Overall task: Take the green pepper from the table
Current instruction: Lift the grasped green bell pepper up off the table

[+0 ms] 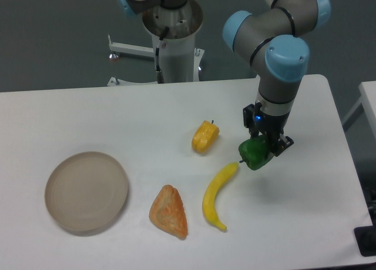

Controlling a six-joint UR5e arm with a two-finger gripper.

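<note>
End effector point(262, 149) of mine is clamped on the small glossy dark green pepper point(253, 154), held over the flat white worktop point(305, 211), just right of the long yellow banana-shaped piece's point(216, 196) upper tip; the yellow-orange pepper point(204, 137) lies farther left.

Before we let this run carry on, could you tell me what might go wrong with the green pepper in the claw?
1. The claw grips only the upper part of the glossy, rounded green pepper, so it might slip out.
2. The pepper hangs well above the height of the banana; a drop could knock it.
3. The yellow pepper lies close by and could be bumped too.
</note>
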